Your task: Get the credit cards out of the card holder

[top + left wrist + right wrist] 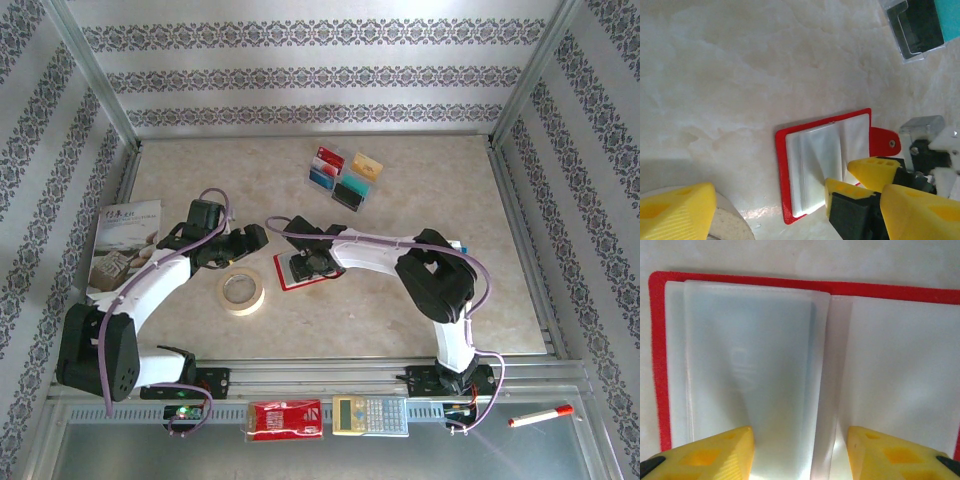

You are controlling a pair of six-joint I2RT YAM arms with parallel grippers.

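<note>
Beige table (440, 190) with open card holder (815, 155), credit cards (350, 188), tape roll (242, 292), booklet (122, 245).

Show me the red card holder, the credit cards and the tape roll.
card holder (820, 155): left wrist view, on its clear pocket.
credit cards (350, 191): top view, on the teal-and-black card.
tape roll (240, 309): top view, on its near rim.

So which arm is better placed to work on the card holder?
Right: the right gripper hangs open over the card holder, straddling its pocket fold. The left gripper sits beside it, nearer the tape roll.
</note>
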